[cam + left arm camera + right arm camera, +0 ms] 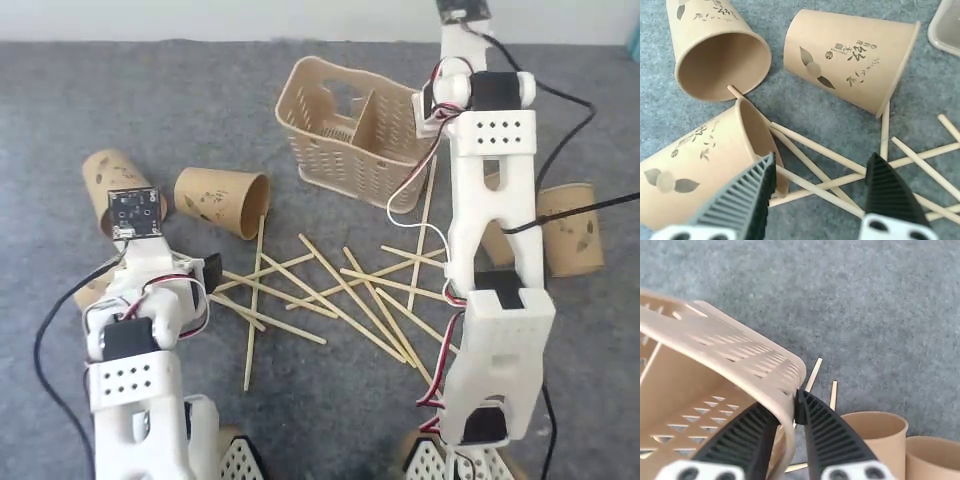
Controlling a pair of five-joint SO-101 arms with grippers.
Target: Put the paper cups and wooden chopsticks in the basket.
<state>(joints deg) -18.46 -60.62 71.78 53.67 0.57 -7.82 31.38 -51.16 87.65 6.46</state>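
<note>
Grey, felt-like carpet covers the surface (200, 110) you are working on, and your two white arms rise from its near edge. In the high view your right arm (495, 250) stretches long and nearly straight toward the far side, with its wrist at the basket (345, 135). Your left arm (135, 350) is folded short, its wrist tipped down among the cups. The basket is beige plastic, boxy, with slotted walls and a divider inside, and it sits at the far middle of the surface. The right wrist view makes the grip plain: the right end effector (786, 407) is clamped on the basket's wall at a rounded corner of the rim, one ribbed black finger inside and one outside. The paper cups are tan with a leaf print and lie on their sides: one (222, 200) just left of the basket, one (108, 172) farther left, one (572, 230) beyond the right arm. The left wrist view gives you another cup (695, 170), which the left arm mostly covers in the high view. The left end effector (822, 167) hangs there with its fingers wide apart over crossed chopsticks (815, 150), one finger just beside that cup's mouth. The chopsticks are pale, thin wooden sticks, scattered on the surface between the arms.
</note>
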